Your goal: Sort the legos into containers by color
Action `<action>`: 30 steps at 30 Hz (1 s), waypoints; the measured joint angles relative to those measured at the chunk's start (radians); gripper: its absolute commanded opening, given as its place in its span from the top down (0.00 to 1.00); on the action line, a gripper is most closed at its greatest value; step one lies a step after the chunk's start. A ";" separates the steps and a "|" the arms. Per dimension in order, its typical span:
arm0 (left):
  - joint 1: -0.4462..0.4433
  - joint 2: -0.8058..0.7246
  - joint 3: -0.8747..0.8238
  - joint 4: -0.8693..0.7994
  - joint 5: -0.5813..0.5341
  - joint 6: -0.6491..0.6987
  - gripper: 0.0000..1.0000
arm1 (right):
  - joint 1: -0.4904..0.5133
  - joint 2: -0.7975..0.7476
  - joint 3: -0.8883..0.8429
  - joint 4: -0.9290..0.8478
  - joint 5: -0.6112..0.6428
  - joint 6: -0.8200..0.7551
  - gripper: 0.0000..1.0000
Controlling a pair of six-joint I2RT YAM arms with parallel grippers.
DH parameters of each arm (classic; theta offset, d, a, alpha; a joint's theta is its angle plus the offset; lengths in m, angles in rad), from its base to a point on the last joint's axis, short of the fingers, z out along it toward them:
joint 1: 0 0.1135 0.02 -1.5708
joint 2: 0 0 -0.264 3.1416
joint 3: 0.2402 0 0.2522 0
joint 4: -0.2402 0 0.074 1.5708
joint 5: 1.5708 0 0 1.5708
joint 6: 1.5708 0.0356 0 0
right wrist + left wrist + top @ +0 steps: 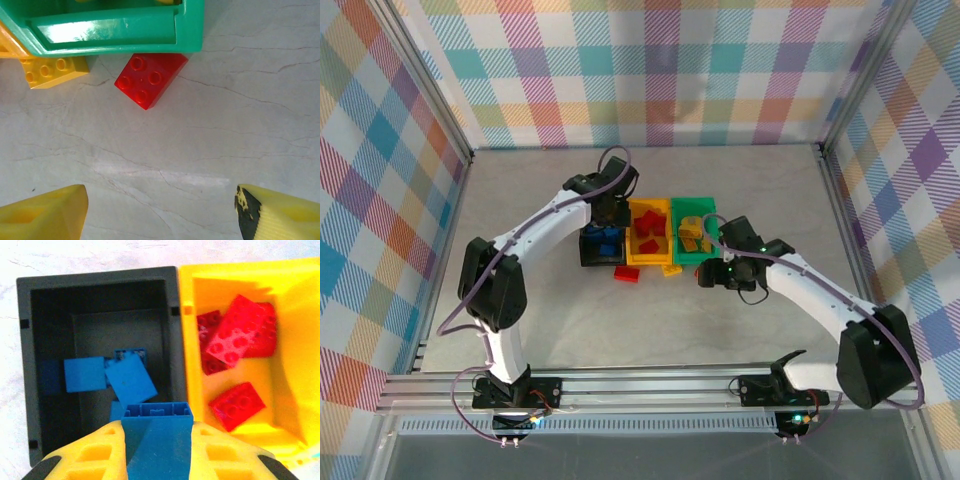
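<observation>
- Your right end effector (160, 205) hangs low over bare worktop (225, 140), nearest the arm bases. Its yellow fingers (45, 215) are spread, with nothing between them.
- Just beyond it, a loose red brick (150, 80) lies studs up on the worktop, its far edge against the near wall of the green bin (115, 30).
- Left of that, a yellow brick (52, 70) lies flat by the same wall.
- Further left in the top view, you have a second red brick (627, 274) on the worktop, in front of where the black bin (590, 255) meets the yellow-orange bin (665, 225).
- The three bins stand side by side in a row: black on the left, yellow-orange in the middle, green on the right.
- The black bin holds several blue bricks (127, 380), the yellow-orange bin holds red bricks (235, 340), and the green bin holds yellow bricks (692, 232).
- Your left end effector (157, 429) is above the black bin, pinching a blue brick (158, 450) firmly between its two yellow fingers.
</observation>
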 measured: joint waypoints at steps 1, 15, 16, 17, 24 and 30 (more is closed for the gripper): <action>0.010 0.015 0.006 0.000 0.000 0.003 0.74 | 0.013 0.013 0.000 0.011 0.014 0.022 0.22; 0.077 0.047 -0.018 0.028 0.001 0.019 0.36 | 0.111 0.310 0.158 0.030 0.220 0.195 0.22; 0.077 0.032 -0.035 0.029 0.002 0.017 0.36 | 0.111 0.324 0.173 0.026 0.231 0.200 0.22; 0.077 0.014 -0.055 0.031 0.004 0.016 0.36 | 0.111 0.337 0.188 0.021 0.239 0.205 0.22; 0.077 -0.118 -0.130 0.037 0.026 0.002 0.37 | 0.111 0.427 0.274 -0.022 0.281 0.239 0.23; 0.077 -0.188 -0.156 0.040 0.037 0.002 0.38 | 0.111 0.486 0.302 -0.045 0.282 0.240 0.23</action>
